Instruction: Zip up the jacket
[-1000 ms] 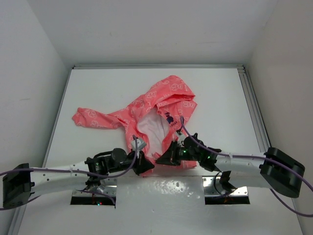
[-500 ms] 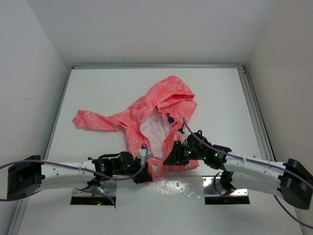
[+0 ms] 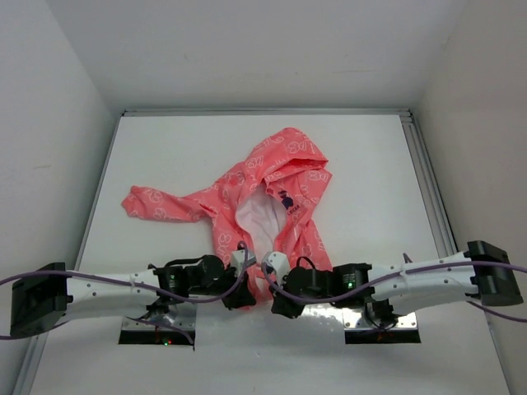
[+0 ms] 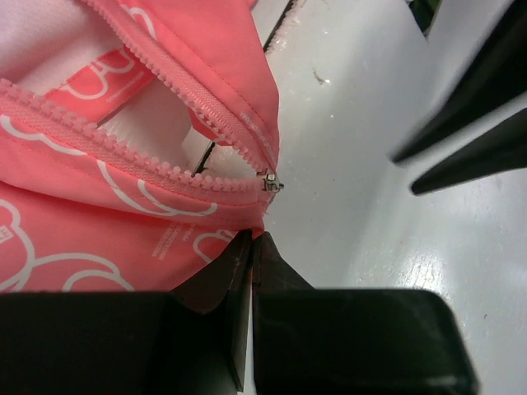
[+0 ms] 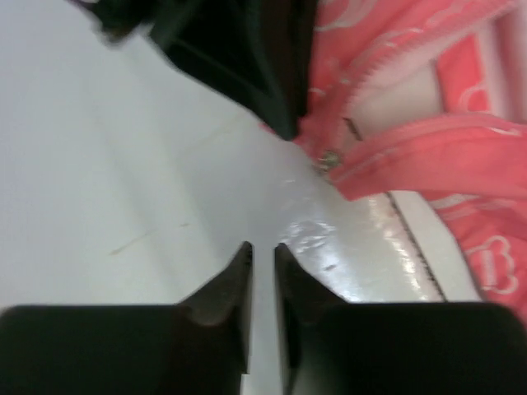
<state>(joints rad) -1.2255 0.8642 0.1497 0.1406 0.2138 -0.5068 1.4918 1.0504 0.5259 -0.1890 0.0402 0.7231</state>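
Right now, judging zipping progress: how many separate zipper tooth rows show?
2, in the left wrist view: the upper row and lower row on the jacket, converging at the slider.

White arms (image 3: pixel 99 290), purple cables (image 3: pixel 16 280); left claw (image 4: pixel 251 247), right claw (image 5: pixel 262 257) black.

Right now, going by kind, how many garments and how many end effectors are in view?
jacket: 1
end effectors: 2 (left end effector, right end effector)
Total: 3
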